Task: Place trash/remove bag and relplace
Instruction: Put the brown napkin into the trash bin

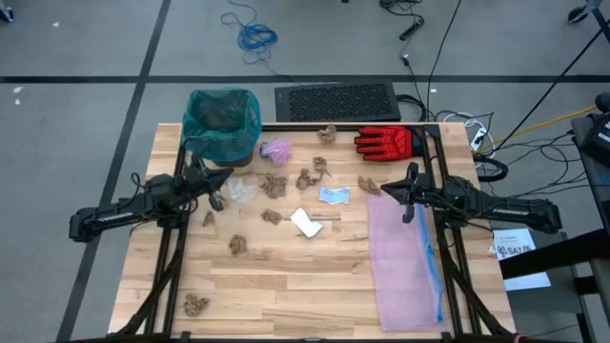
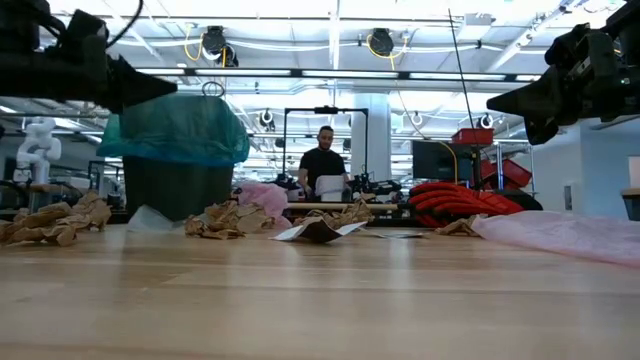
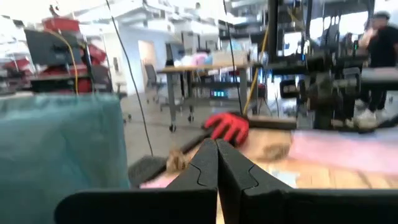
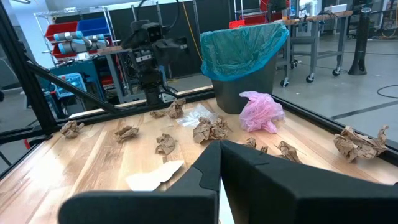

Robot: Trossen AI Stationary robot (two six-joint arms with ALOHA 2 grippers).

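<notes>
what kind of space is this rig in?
Looks like a robotics lab or workshop: red parts bins on shelving, another robot arm beside them, workbenches and cables across the open floor.

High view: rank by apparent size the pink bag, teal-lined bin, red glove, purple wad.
1. Pink bag, flat on the table's right side, clearly largest.
2. Teal-lined bin; its rim stands nearer the overhead camera, so it may look somewhat oversized.
3. Red glove.
4. Purple wad, smallest.
</notes>
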